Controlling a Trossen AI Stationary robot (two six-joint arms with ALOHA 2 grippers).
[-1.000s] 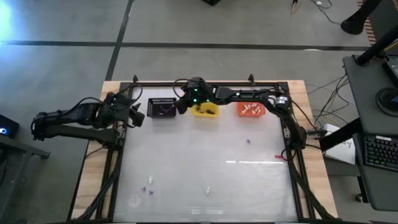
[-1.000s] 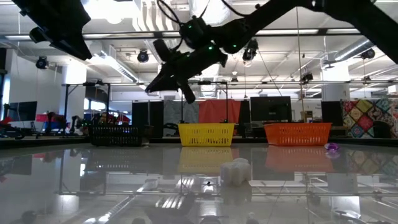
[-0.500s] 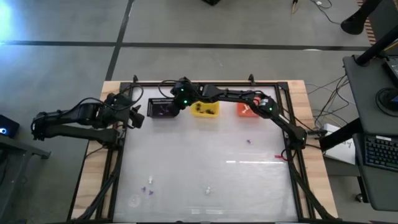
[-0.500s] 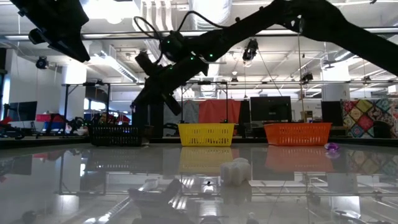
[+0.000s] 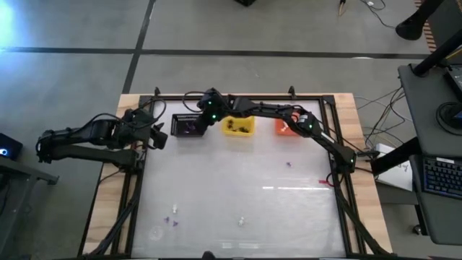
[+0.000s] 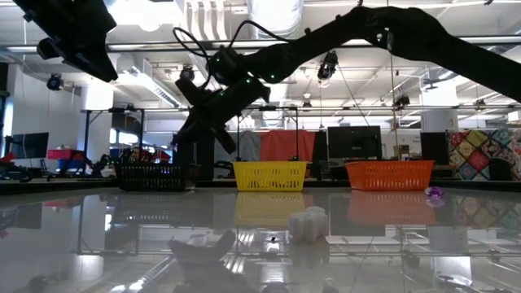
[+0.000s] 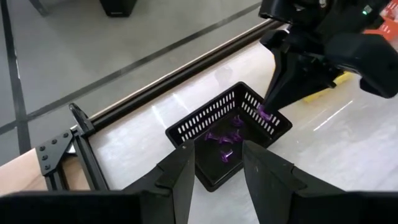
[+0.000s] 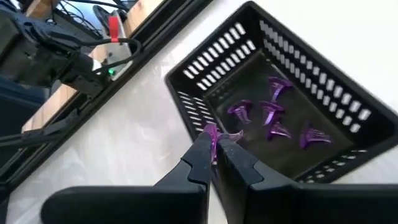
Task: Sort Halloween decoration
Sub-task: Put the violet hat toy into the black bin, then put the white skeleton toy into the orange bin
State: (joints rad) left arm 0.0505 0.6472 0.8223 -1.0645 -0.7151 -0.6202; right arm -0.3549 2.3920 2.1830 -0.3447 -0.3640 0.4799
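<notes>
A black basket (image 8: 205, 62) at the table's far edge holds several purple trinkets (image 8: 273, 121). My right gripper (image 8: 216, 142) hangs over the basket's right end (image 5: 198, 124), shut on one more purple trinket (image 8: 211, 132). A yellow basket (image 5: 238, 128) and an orange basket (image 5: 287, 128) stand to the right of it. My left gripper (image 7: 217, 155) waits open at the table's left side (image 5: 160, 133), pointing at the black basket (image 7: 211, 118). My right gripper pinches a small purple trinket (image 8: 210, 134) between its two fingertips. The fingers slant down from the table's right toward the black basket. The trinket is lifted clear above the basket's inside, a pale part of it (image 8: 234, 135) sticking out beside the tips.
Loose trinkets lie on the glossy tabletop: a purple one (image 5: 289, 164) right of the middle, purple and white ones (image 5: 173, 220) near the front left, a white one (image 5: 240, 220) at the front middle. A black frame (image 5: 238, 97) edges the table.
My right gripper has swung from above the yellow basket toward the table's left, sinking a little and tipping further down, and now hangs over the black basket. It has stayed shut on the purple trinket.
</notes>
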